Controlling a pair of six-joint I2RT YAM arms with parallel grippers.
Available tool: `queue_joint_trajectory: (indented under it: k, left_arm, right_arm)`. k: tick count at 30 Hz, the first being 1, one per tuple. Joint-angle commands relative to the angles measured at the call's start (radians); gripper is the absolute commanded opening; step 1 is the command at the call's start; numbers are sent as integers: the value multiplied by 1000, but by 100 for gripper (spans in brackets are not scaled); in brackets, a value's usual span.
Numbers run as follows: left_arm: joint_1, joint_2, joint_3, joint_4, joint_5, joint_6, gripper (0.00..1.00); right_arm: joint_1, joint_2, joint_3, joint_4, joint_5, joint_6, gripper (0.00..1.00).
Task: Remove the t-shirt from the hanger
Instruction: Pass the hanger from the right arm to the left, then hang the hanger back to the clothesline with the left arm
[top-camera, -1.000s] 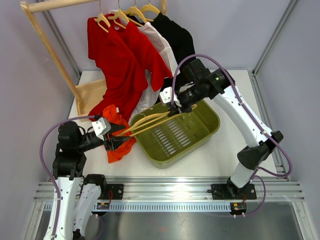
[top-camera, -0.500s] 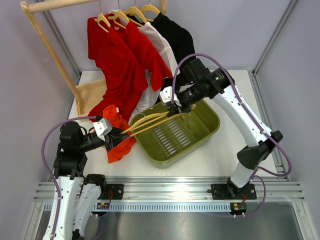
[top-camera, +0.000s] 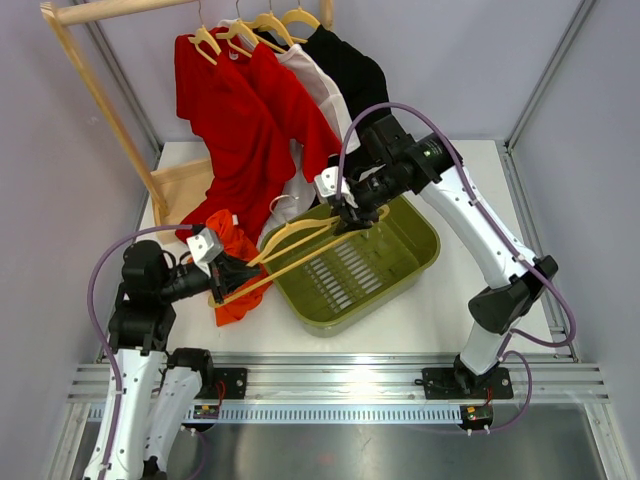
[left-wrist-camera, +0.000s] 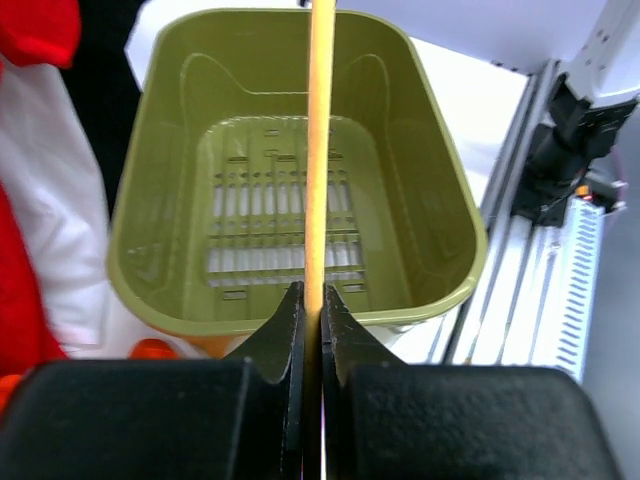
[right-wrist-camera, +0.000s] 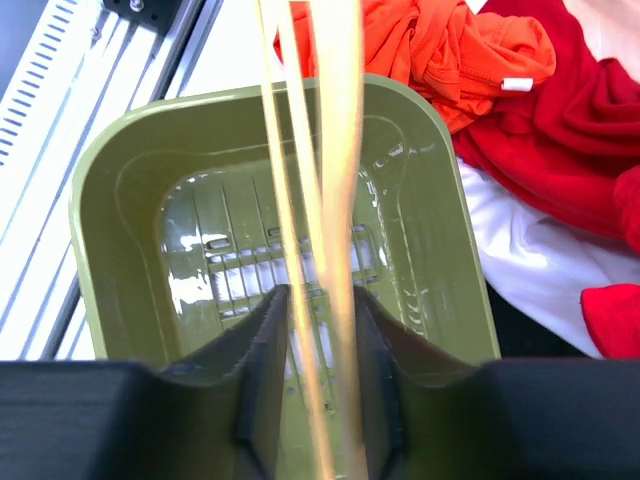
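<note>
Top view looks down; 2 wrist views closely share the bin.

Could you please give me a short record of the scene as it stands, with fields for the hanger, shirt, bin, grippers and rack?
hanger: bare wooden hanger, held over the olive bin
left gripper: shut on the hanger
right gripper: fingers either side of the hanger; grip unclear
orange t-shirt: off the hanger, crumpled on the table beside the bin
bin: nothing lying in it
wooden rack: red, white and black garments hang on it
</note>
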Motion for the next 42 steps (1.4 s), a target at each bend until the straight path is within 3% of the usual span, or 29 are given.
queue_joint_trajectory:
  k: [1, 4, 6, 13, 17, 25, 28, 29, 32, 42]
  left_arm:
    - [-2, 22, 39, 20, -21, -93, 0]
    - [-2, 2, 62, -33, -55, -99, 0]
    - [-2, -29, 78, -64, -102, -93, 0]
    - [-2, -142, 148, -122, -296, -109, 0]
    - [-2, -208, 190, -112, -412, -139, 0]
    - [-2, -308, 306, 39, -725, -282, 0]
    - [-3, -226, 391, -12, -953, -337, 0]
    - [-3, -164, 421, -41, -1101, -375, 0]
    - [-3, -71, 509, -132, -1277, -447, 0]
    - [-2, 184, 579, -127, -1333, -537, 0]
  right_arm:
    - [5, 10, 14, -173, -36, 90, 42]
    - [-8, -5, -2, -61, 4, 209, 64]
    - [-41, -27, -13, 43, 39, 303, 99]
    - [-253, -137, -118, 465, 110, 605, 100]
    - [-328, -215, -253, 588, 101, 688, 99]
    - [-345, -358, -569, 705, 46, 717, 99]
    - [-345, -384, -646, 717, 9, 704, 100]
    - [-344, -393, -664, 720, -3, 697, 99]
    - [-350, -427, -735, 748, -35, 699, 99]
    - [-377, -455, -806, 792, -85, 722, 99]
